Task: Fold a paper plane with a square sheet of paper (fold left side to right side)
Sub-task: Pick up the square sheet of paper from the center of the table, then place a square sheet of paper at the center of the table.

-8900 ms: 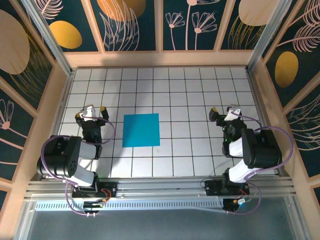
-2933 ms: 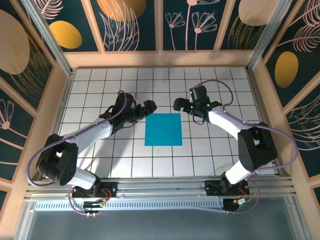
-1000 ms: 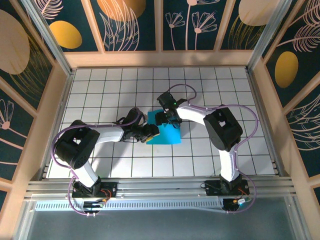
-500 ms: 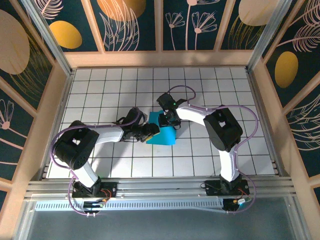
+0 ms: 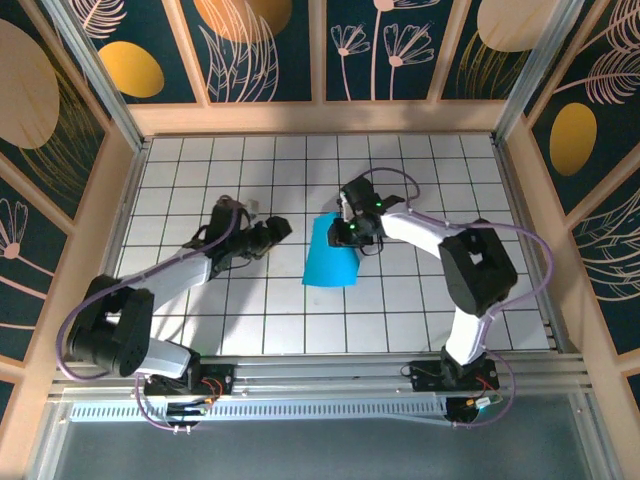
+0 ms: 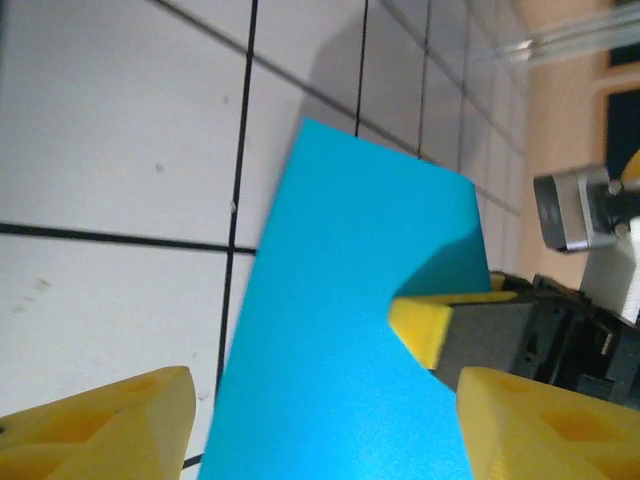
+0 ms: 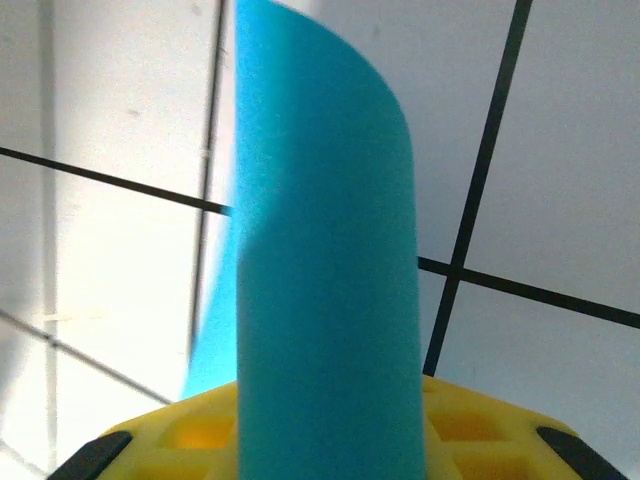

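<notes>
The square sheet of paper (image 5: 330, 264) is bright cyan and lies mid-table with its near-right part on the tiles. Its far-right edge is lifted and curls over. My right gripper (image 5: 350, 229) is closing on that raised edge. In the right wrist view the sheet (image 7: 322, 290) rises as a curved band out of the right gripper (image 7: 320, 445). My left gripper (image 5: 282, 230) stands open about one tile left of the paper, not touching it. In the left wrist view the sheet (image 6: 350, 290) lies ahead of the left gripper (image 6: 325, 405), and a right gripper pad (image 6: 425, 322) presses on its edge.
The white tiled table (image 5: 200, 180) is walled by wood-framed patterned panels (image 5: 320, 50) on three sides. An aluminium rail (image 5: 320, 375) runs along the near edge by both arm bases. Bare tiles lie to the right of the paper.
The left gripper has opened and drawn back to the left, off the paper. The right gripper is closing on the paper's lifted edge and has carried it a little to the right.
</notes>
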Action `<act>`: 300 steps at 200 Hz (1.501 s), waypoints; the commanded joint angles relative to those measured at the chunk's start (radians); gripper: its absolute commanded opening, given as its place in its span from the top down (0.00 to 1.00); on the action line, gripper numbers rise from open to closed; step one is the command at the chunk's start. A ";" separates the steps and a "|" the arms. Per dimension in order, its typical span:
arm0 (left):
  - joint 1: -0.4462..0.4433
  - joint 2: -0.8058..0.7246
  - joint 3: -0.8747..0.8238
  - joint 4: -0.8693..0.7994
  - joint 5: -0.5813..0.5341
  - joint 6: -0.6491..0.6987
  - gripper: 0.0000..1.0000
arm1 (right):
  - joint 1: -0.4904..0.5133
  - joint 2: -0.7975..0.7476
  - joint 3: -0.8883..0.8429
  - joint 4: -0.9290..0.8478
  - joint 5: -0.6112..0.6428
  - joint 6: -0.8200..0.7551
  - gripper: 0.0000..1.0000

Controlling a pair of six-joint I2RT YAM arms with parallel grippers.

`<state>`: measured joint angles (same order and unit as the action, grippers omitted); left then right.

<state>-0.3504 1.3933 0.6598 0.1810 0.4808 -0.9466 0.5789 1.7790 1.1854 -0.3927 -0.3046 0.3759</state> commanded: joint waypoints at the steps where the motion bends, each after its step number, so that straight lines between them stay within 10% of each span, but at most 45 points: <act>1: 0.089 -0.095 -0.081 0.142 0.117 0.019 0.25 | -0.058 -0.115 -0.060 0.118 -0.200 0.013 0.69; 123: 0.151 -0.288 -0.046 0.506 0.530 0.127 0.06 | -0.140 -0.461 -0.126 0.356 -0.737 0.120 0.71; 223: 0.019 -0.228 0.061 0.454 0.581 0.201 0.07 | -0.002 -0.419 -0.028 0.512 -0.742 0.201 0.72; 239: 0.019 -0.231 0.059 0.453 0.576 0.203 0.20 | -0.004 -0.410 -0.016 0.475 -0.724 0.169 0.72; 273: 0.016 -0.234 0.058 0.439 0.576 0.207 0.79 | -0.014 -0.391 -0.003 0.383 -0.683 0.111 0.71; 300: 0.016 -0.241 0.069 0.353 0.553 0.262 1.00 | -0.027 -0.397 -0.012 0.357 -0.658 0.100 0.70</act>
<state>-0.3294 1.1614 0.6998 0.5915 1.0328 -0.7448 0.5648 1.3834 1.1492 0.0082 -0.9939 0.5171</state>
